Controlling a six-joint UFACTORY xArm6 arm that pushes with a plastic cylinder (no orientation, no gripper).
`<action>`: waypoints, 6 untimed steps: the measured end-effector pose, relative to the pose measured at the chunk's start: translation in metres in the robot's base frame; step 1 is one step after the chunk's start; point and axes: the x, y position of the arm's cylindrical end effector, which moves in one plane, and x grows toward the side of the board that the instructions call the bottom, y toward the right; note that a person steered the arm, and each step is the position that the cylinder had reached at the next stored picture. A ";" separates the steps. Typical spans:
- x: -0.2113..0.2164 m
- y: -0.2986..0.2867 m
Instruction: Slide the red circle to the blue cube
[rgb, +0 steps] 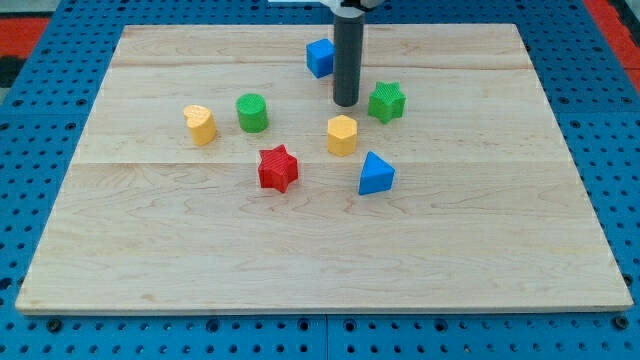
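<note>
Wooden board (560, 250), no legible writing. Nearest: red star (278, 168) and blue triangular block (376, 174); then yellow hexagonal block (342, 135), yellow block (200, 125), green cylinder (252, 113), green star (386, 102). My tip (346, 103), a plain rod without jaws, stands just below-right of the blue cube (319, 57), farthest. No red circle visible.

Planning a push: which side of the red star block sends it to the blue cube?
My tip, now left of the green star block, can only push: probably meet the red star block at its bottom side, slightly left, in a notch between points, toward the blue cube.
</note>
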 end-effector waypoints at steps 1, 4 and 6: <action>-0.004 0.025; -0.040 -0.014; -0.043 -0.026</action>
